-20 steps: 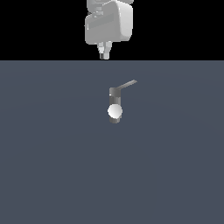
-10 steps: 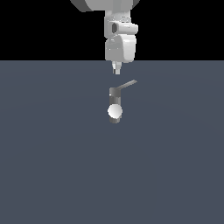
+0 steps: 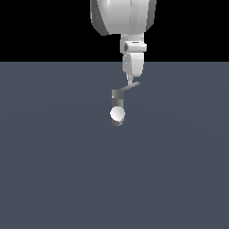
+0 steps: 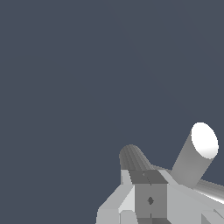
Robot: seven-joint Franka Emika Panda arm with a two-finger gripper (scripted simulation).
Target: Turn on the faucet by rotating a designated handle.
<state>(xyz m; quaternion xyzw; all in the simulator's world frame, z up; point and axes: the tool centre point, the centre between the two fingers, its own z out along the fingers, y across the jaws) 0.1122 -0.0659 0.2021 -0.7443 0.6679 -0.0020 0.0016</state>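
Observation:
The faucet (image 3: 117, 103) is a small dark-grey upright cylinder with a white-ended round stub on its front. Its handle (image 3: 130, 87) is a thin light-grey lever that sticks out from the top toward the exterior view's right. My gripper (image 3: 130, 81) hangs straight down with its fingers together. Its tips are at the handle's middle, and I cannot tell whether they touch it. In the wrist view my shut fingers (image 4: 148, 186) sit over the dark cylinder (image 4: 131, 157), beside a white-ended stub (image 4: 199, 148).
A flat dark blue-grey floor (image 3: 53, 170) spreads around the faucet. The large white arm (image 3: 123, 18) rises out of the top of the exterior view.
My gripper has come down and toward the exterior view's right, from above the faucet to the handle's level. The handle has not visibly turned.

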